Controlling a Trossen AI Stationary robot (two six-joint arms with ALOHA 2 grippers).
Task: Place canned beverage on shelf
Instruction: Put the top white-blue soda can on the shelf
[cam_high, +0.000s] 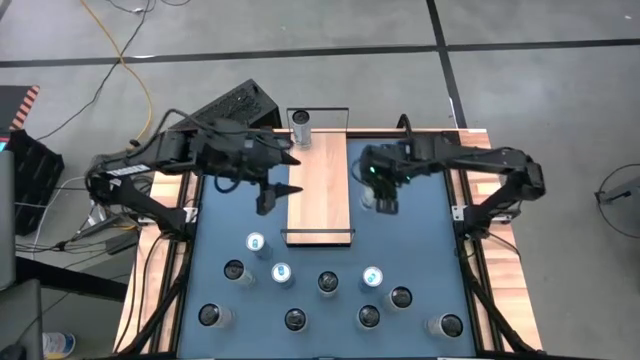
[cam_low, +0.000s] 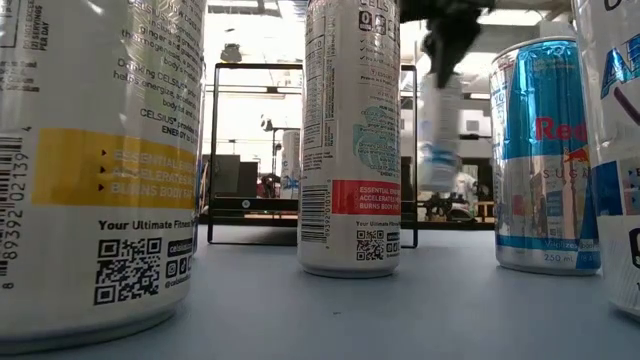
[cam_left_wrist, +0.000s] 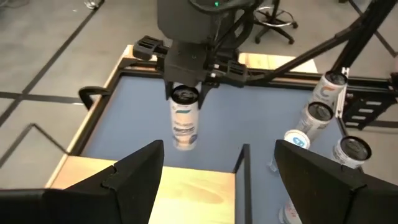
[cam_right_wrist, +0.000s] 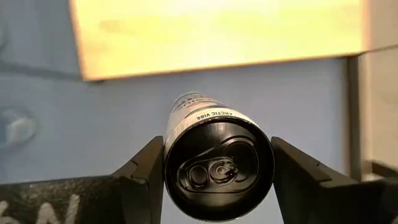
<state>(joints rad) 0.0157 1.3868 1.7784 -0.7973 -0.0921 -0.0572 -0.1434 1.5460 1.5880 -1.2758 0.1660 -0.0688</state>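
The shelf (cam_high: 320, 185), a light-wood board with black rails at its short ends, lies in the middle of the blue table. One can (cam_high: 301, 127) stands on its far end. My right gripper (cam_high: 381, 192) hangs just right of the shelf, shut on a slim white canned beverage (cam_left_wrist: 185, 121), which also shows in the low view (cam_low: 440, 130) and in the right wrist view (cam_right_wrist: 217, 171). My left gripper (cam_high: 272, 192) hovers open over the shelf's left edge, and nothing lies between its fingers (cam_left_wrist: 134, 180). My right gripper pinches the can's upper end, just below the rim (cam_right_wrist: 171, 146), between its two fingers (cam_right_wrist: 144, 180), one on each side. The fingers come from above, pointing steeply down. The can hangs roughly upright below them, lifted clear of the blue table (cam_left_wrist: 185, 140).
Several more cans (cam_high: 328, 283) stand on the table's near half, some (cam_low: 350, 140) close to the low camera. A black rail (cam_high: 318, 238) closes the shelf's near end. Wooden strips (cam_high: 500, 260) edge the table, and a black frame (cam_left_wrist: 367, 106) stands to one side.
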